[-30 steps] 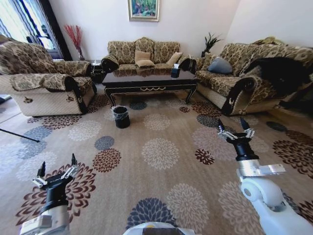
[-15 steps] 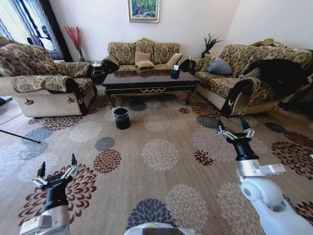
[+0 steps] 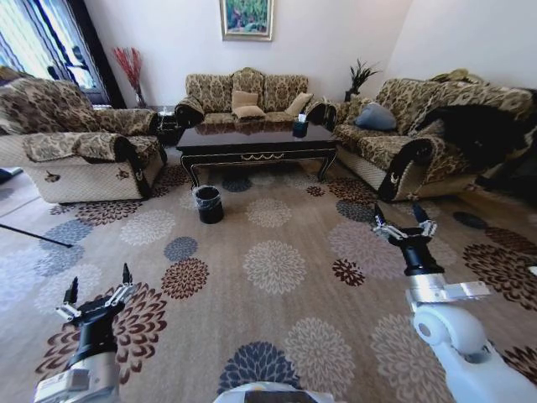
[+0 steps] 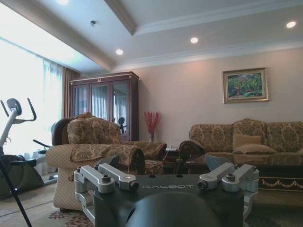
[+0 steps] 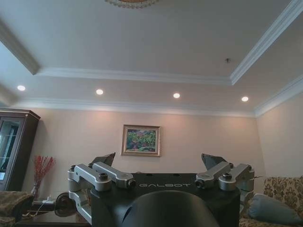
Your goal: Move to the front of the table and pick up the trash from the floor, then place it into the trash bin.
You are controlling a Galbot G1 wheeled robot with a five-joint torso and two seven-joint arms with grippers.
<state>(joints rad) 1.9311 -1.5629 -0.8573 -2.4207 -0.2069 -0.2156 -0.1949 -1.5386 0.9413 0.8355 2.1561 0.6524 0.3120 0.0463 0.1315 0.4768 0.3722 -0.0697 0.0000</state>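
Pincers: left (image 3: 96, 285) apart | right (image 3: 404, 216) apart | trash bin (image 3: 208, 203) beside table (image 3: 252, 137)

text: "GALBOT" | on: left claw (image 4: 165, 187) body | also: right claw (image 5: 164, 185) body

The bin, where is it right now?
In the head view the bin stands on the carpet left of centre, just in front of the table's left front leg.
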